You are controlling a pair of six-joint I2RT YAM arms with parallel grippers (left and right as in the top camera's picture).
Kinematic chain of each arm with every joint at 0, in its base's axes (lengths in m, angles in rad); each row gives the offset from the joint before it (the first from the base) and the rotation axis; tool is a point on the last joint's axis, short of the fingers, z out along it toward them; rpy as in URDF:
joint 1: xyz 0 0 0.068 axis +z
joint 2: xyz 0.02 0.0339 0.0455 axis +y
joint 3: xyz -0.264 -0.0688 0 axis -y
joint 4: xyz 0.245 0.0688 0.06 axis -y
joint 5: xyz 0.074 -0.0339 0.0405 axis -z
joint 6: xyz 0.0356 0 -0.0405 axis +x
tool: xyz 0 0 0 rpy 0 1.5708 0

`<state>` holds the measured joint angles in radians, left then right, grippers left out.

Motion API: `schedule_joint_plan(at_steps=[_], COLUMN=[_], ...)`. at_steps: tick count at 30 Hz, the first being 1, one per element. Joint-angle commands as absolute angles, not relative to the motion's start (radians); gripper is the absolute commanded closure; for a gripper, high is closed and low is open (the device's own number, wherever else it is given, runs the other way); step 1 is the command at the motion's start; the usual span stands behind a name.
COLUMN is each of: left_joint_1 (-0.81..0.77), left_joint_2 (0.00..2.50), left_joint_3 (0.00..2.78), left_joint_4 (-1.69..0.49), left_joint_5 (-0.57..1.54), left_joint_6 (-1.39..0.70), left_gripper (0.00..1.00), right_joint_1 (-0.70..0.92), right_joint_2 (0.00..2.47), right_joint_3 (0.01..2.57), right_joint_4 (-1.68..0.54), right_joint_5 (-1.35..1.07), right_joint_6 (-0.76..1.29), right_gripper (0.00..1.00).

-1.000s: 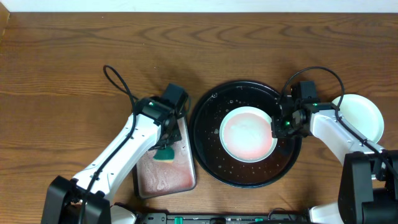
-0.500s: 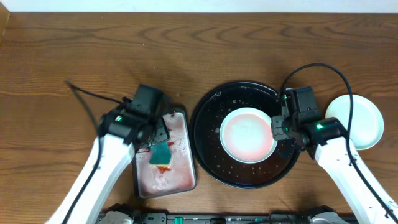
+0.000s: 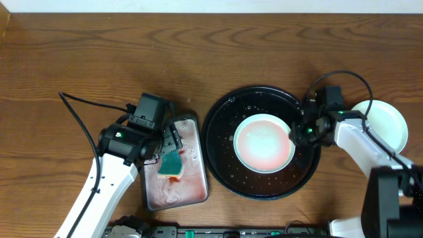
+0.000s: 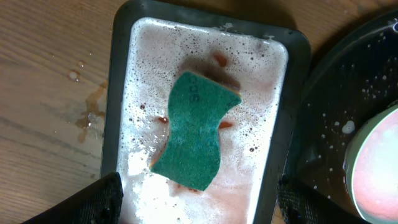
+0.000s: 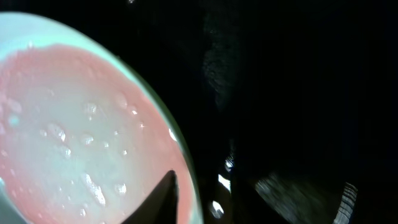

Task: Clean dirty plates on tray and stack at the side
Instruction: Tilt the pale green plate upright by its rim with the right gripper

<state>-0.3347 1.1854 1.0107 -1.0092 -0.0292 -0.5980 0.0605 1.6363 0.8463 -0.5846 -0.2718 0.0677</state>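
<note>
Green sponge (image 4: 196,134) — pink-filmed plate (image 3: 264,143) — glossy black tray (image 3: 222,135).

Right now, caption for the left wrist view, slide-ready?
Open left gripper over a green sponge lying in the foamy, red-tinged rectangular tray.

A brown wooden surface (image 3: 79,53) with its grain running left to right carries everything. A round black tray (image 3: 218,142) with a glossy raised rim lies on it, right of centre. Just to its left, nearly touching, lies a dark-rimmed rectangular tray (image 3: 188,188), its long side running near to far and its bed pinkish and foamy. A pale plate (image 3: 390,125) lies on the wood just beside the round tray, at the right edge; whether another lies under it cannot be told. Wet splashes (image 4: 87,118) mark the wood left of the rectangular tray.
</note>
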Motion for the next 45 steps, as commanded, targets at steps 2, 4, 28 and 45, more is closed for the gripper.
schedule_joint_plan(at_steps=[2, 4, 28, 45], left_joint_1=[-0.329, -0.329, -0.329, -0.329], left_joint_2=[1.184, 1.184, 1.184, 1.184], left_joint_3=[1.021, 1.021, 1.021, 1.021], left_joint_4=[-1.011, -1.011, -1.011, -1.011], left_joint_5=[-0.033, -0.033, -0.033, -0.033], left_joint_6=[-0.591, -0.591, -0.591, -0.591], left_gripper=[0.2, 0.2, 0.19, 0.2], right_joint_1=[0.058, 0.058, 0.491, 0.952], right_joint_2=[1.689, 1.689, 1.124, 1.096], right_joint_3=[0.841, 0.841, 0.843, 0.843], right_joint_4=[-0.563, -0.564, -0.624, -0.624], right_joint_5=[-0.382, -0.369, 0.582, 1.184], right_joint_6=[0.028, 0.035, 0.093, 0.017], right_gripper=[0.98, 0.99, 0.99, 0.99])
